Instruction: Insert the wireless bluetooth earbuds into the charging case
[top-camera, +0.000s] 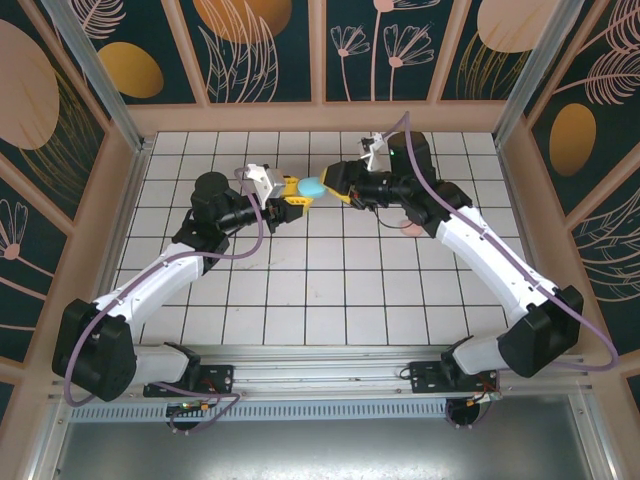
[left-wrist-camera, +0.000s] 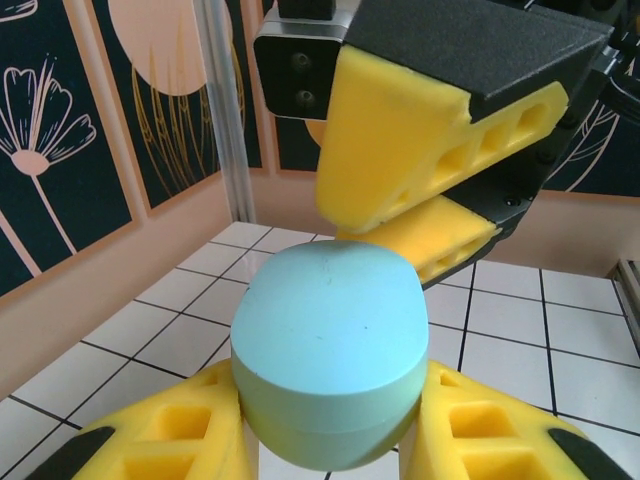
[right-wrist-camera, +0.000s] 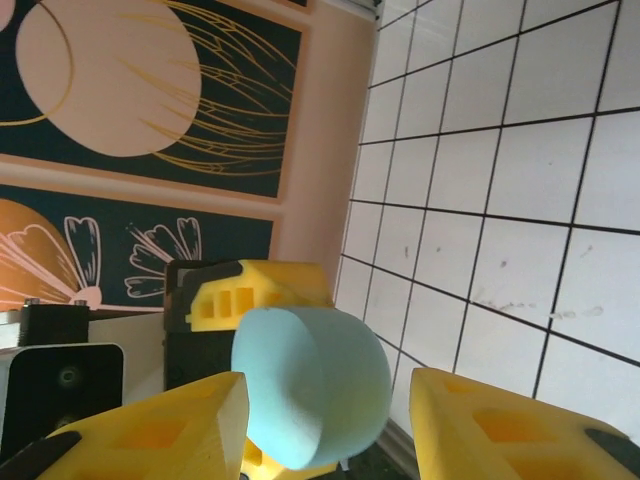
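Grip first: my left gripper is clamped on the light teal, egg-shaped plastic charging case. It holds the case off the white tiled table, over the far middle of the tiles. From my left wrist I see the case wedged between my two yellow foam fingers, touching both. Its rounded lid faces the camera, and a seam runs round the body with the lid closed on it.

My right gripper meets it head-on from the other side, with the jaws apart. From my right wrist the case sits between my spread fingertips, near the left pad and with open space on the right. Whether that left pad touches the shell I cannot tell. In the left wrist view the same right fingers stand just above and behind the case, a gap showing between them.

On the tiles, half tucked under my right forearm, lies a small pale pink shape, too small to tell what it is.
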